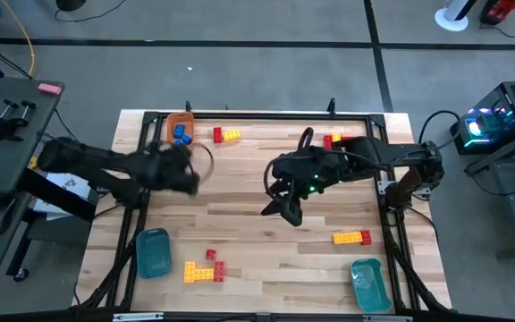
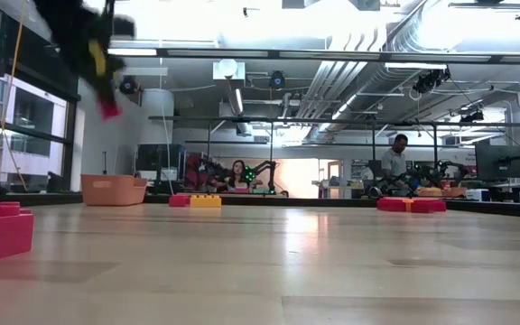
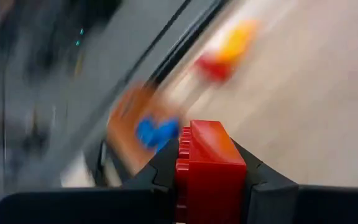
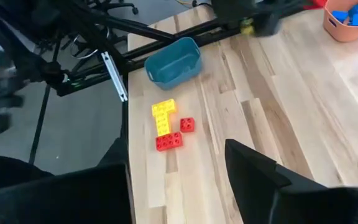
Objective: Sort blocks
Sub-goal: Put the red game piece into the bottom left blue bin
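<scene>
Red plastic, glossy and square-edged: that's the red brick [image 3: 209,171] pinched between the left gripper's [image 1: 189,166] dark fingers, its studded side showing along one edge, the jaws closed snugly on both flat faces. That gripper hangs just beside the orange tray [image 1: 181,127], a rounded little tub with blue bricks [image 1: 181,134] lying in it, at the far left end of the pale planked wooden table [image 1: 257,233].

Just beside the orange tray, along the same far edge, lies a short red-and-yellow row [image 1: 226,135]. Farther along that edge sits another red and yellow piece [image 1: 333,139], partly under the right arm.

Well apart from the orange tray, toward the middle of the table, the right gripper [image 1: 284,205] hovers with its fingers parted and nothing between them. Its wrist camera looks past those fingers at a yellow L-shaped piece [image 4: 163,115] touching a red brick, with a lone small red one just beside.

A teal tray [image 1: 153,251], smooth and rounded, sits at the near edge on the orange tray's side; a second teal tray [image 1: 367,283] is at the opposite near corner, with a yellow-and-red row [image 1: 351,237] near it.
</scene>
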